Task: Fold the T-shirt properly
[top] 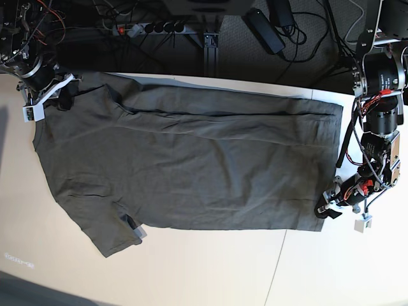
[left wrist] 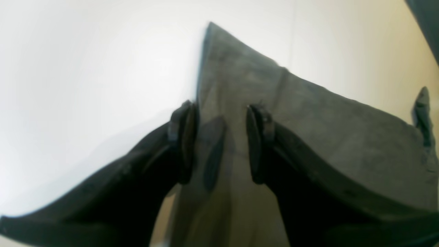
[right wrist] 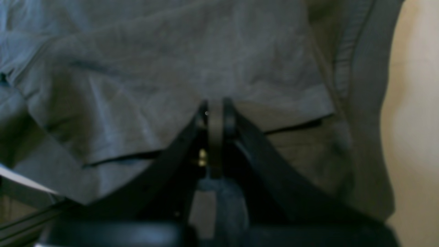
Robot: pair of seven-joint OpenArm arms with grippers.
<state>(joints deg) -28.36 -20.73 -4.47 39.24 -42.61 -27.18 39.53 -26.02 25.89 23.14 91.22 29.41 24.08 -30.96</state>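
Observation:
The dark grey-olive T-shirt [top: 191,166] lies spread flat on the pale table, its neck end on the left and its hem on the right. My left gripper [top: 325,211] hovers at the hem's near right corner. In the left wrist view it [left wrist: 219,144] stands open astride the T-shirt's edge [left wrist: 236,85], one finger over bare table and the other over cloth. My right gripper [top: 62,97] is at the far left sleeve. In the right wrist view it [right wrist: 215,113] is shut, with nothing between its pads.
A power strip [top: 150,27] and tangled cables [top: 287,38] lie on the dark floor beyond the table's back edge. A seam [top: 275,268] crosses the tabletop near the front. The left arm's column [top: 380,83] stands at the right edge.

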